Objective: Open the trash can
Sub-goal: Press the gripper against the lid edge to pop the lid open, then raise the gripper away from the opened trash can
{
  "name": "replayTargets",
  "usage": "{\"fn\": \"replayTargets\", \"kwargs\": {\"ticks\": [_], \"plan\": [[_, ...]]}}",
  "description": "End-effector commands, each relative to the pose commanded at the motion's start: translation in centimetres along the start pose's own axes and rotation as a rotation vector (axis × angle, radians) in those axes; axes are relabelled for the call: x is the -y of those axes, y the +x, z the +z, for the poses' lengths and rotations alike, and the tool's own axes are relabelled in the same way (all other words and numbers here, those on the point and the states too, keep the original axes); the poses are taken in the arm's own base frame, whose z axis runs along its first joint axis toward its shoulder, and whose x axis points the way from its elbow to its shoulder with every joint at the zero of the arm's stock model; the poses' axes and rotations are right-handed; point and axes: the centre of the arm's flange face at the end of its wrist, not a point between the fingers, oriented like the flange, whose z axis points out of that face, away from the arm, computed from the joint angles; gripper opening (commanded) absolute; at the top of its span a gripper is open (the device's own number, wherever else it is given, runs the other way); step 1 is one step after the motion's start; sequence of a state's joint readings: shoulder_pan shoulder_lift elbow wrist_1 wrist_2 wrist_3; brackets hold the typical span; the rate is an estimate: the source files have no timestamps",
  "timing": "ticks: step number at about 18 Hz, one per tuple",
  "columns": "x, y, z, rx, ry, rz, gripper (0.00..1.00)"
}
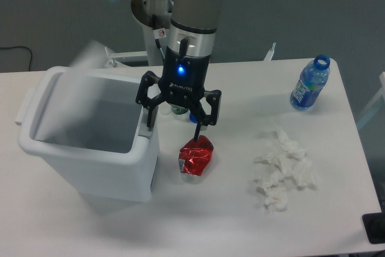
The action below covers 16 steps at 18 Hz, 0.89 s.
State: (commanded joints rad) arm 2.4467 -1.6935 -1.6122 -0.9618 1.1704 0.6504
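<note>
Pincer (175, 120) spread wide between trash can (90, 170) and crumpled red can (195, 156)

Trash can (90, 167) lid blurred mid-swing, hand (174, 121) spread w/ finger at can's right rim

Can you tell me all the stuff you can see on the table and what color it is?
trash can: one, white, left side of the table, lid swung up and blurred, inside showing
crushed can: one, red and shiny, middle of the table, just right of the trash can
blue bottle: one, blue, cap on, far right near the back edge
crumpled tissues: a loose pile, white, right of the middle
table: one, white
small green and blue items behind the gripper: partly hidden, cannot tell what they are
gripper: one, black with a blue light, open, left finger at the trash can's right edge
</note>
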Motion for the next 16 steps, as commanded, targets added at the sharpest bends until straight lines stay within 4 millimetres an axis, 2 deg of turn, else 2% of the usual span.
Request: {"fn": "replayTargets", "kwargs": {"ticks": [4, 7, 11, 13, 16], "plan": [[0.1, 0.0, -0.2, 0.002, 0.002, 0.001, 1.00], [0.7, -0.6, -1.2, 0.020, 0.019, 0.009, 1.00], [0.4, -2.8, -2.5, 0.055, 0.031, 0.021, 1.00], [0.1, -3.4, -2.8, 0.064, 0.024, 0.084, 1.00], [-1.0, -5.7, -3.6, 0.095, 0.015, 0.173, 1.00]]}}
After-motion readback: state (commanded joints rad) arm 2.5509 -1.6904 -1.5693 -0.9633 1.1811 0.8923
